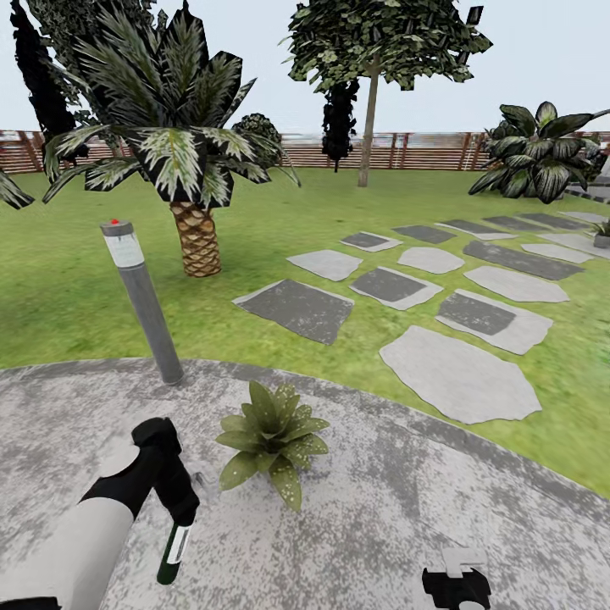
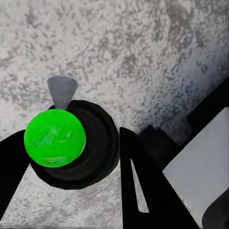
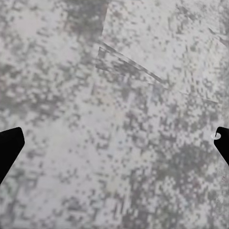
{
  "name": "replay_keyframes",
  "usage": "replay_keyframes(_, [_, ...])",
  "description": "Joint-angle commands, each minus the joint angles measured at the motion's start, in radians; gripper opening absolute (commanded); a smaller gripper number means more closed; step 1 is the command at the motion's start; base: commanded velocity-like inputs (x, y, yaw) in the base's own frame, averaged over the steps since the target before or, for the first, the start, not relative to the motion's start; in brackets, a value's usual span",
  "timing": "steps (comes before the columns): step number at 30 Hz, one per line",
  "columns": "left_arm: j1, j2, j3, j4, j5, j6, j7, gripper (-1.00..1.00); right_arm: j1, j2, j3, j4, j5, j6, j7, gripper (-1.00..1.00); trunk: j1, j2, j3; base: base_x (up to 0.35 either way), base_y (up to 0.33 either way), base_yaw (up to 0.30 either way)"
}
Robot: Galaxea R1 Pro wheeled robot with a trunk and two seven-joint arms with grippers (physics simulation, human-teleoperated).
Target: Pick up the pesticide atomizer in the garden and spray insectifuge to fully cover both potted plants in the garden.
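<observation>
The pesticide atomizer [image 1: 174, 549] hangs slim and dark green with a white label from my left gripper [image 1: 180, 511], which is shut on its upper end above the gravel patio [image 1: 381, 517]. In the left wrist view the atomizer [image 2: 71, 150] appears end-on as a dark round body with a bright green cap between the black fingers [image 2: 136, 176]. One potted plant [image 1: 271, 439], a low rosette of pointed speckled leaves, stands on the gravel just right of the bottle. A second small plant [image 1: 602, 229] in a grey pot sits at the far right edge. My right gripper [image 1: 457, 588] is low over the gravel, open and empty [image 3: 114, 143].
A grey post lamp [image 1: 144, 298] leans at the patio's edge beyond my left arm. A palm [image 1: 196, 237] stands on the lawn behind it. Grey and white stepping stones [image 1: 457, 373] run off to the right toward a broad-leaved shrub [image 1: 534, 157] and the brown fence [image 1: 407, 151].
</observation>
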Motion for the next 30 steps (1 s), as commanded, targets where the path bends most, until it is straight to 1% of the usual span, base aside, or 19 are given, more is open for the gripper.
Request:
replay_keyframes(1, [0.0, 0.03, 0.008, -0.004, -0.005, 0.01, -0.009, -1.0, 0.0, 0.0, 0.008, 0.001, -0.01, -0.003, -0.002, 1.0, 0.0, 0.0, -0.001, 0.0, 0.0, 0.0])
replay_keyframes(2, [0.0, 0.053, 0.013, -0.005, -0.003, 0.01, -0.009, -1.0, 0.0, 0.0, 0.008, 0.001, -0.01, -0.003, -0.002, 1.0, 0.0, 0.0, -0.001, 0.0, 0.0, 0.0])
replay_keyframes(3, [-0.001, 0.084, 0.025, -0.006, -0.002, 0.009, -0.009, -1.0, 0.0, 0.0, 0.008, 0.001, -0.01, -0.003, -0.002, 1.0, 0.0, 0.0, -0.001, 0.0, 0.0, 0.0])
replay_keyframes(5, [0.0, 0.11, 0.042, -0.008, 0.0, 0.007, -0.009, -1.0, 0.0, 0.0, 0.008, 0.001, -0.01, -0.003, -0.002, 1.0, 0.0, 0.0, -0.001, 0.0, 0.0, 0.0])
replay_keyframes(6, [0.0, 0.111, 0.042, -0.008, -0.001, 0.006, -0.009, -1.0, 0.0, 0.0, 0.008, 0.001, -0.01, -0.003, -0.002, 1.0, 0.0, 0.0, -0.001, 0.0, 0.0, 0.0])
replay_keyframes(7, [0.0, 0.109, 0.042, -0.008, -0.001, 0.007, -0.009, -1.0, 0.0, 0.0, 0.008, 0.001, -0.01, -0.003, -0.002, 1.0, 0.0, 0.0, -0.001, 0.0, 0.0, 0.0])
replay_keyframes(9, [0.0, 0.097, 0.042, -0.008, 0.0, 0.008, -0.009, -1.0, 0.0, 0.0, 0.008, 0.0, -0.01, -0.003, -0.002, 1.0, 0.0, 0.0, -0.001, 0.0, 0.057, 0.0])
replay_keyframes(11, [0.0, 0.075, 0.042, -0.008, -0.001, 0.008, -0.009, -1.0, 0.0, 0.0, 0.008, 0.001, -0.01, -0.003, -0.002, 1.0, 0.0, 0.0, -0.001, 0.0, 0.219, -0.013])
replay_keyframes(14, [0.0, 0.062, 0.042, -0.004, -0.001, 0.008, -0.009, -1.0, 0.0, 0.0, 0.008, 0.0, -0.01, -0.003, -0.001, 1.0, 0.0, 0.0, -0.001, 0.0, 0.278, -0.171])
replay_keyframes(24, [0.001, 0.055, 0.042, 0.005, -0.001, 0.009, -0.009, -1.0, 0.0, 0.0, 0.008, 0.0, -0.01, -0.003, -0.001, 1.0, 0.0, 0.0, -0.001, 0.0, 0.297, -0.276])
replay_keyframes(30, [0.003, 0.056, 0.042, 0.006, -0.001, 0.007, -0.009, -1.0, 0.0, 0.0, 0.008, 0.0, -0.01, -0.003, -0.001, 1.0, 0.0, 0.0, -0.001, 0.0, 0.064, -0.259])
